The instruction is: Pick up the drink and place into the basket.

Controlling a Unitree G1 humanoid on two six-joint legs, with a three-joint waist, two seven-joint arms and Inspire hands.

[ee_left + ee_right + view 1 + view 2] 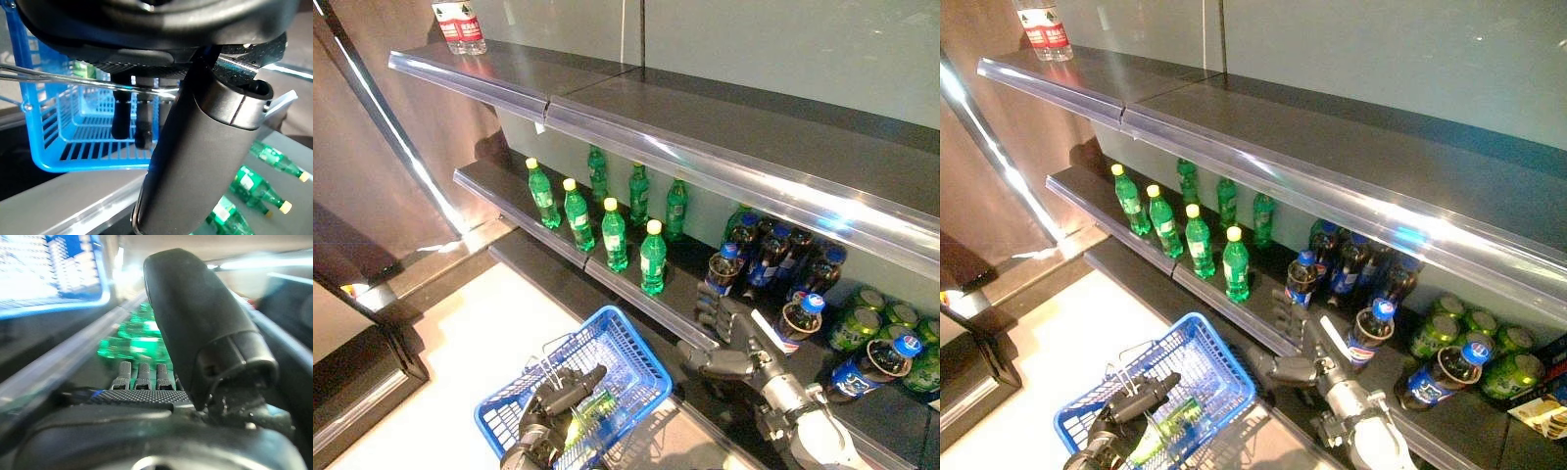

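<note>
The blue basket (617, 357) hangs from its wire handles (58, 77) in my left hand (556, 399), which is shut on them, low in front of the shelves. A green drink (594, 408) lies inside it. My right hand (732, 341) is open and empty, with its fingers (139, 374) straight, at the front edge of the middle shelf (636, 302). It is right next to the dark cola bottles with blue caps: one upright (722, 269) just beyond the fingers, one standing (798, 321) beside the hand. Green bottles with yellow caps (613, 235) stand to the left.
Green cans (862, 323) and another standing cola bottle (871, 364) are at the right of the middle shelf. The upper shelf (724, 137) overhangs it and carries water bottles (460, 27) at its far left. A pale floor (460, 352) lies under the basket.
</note>
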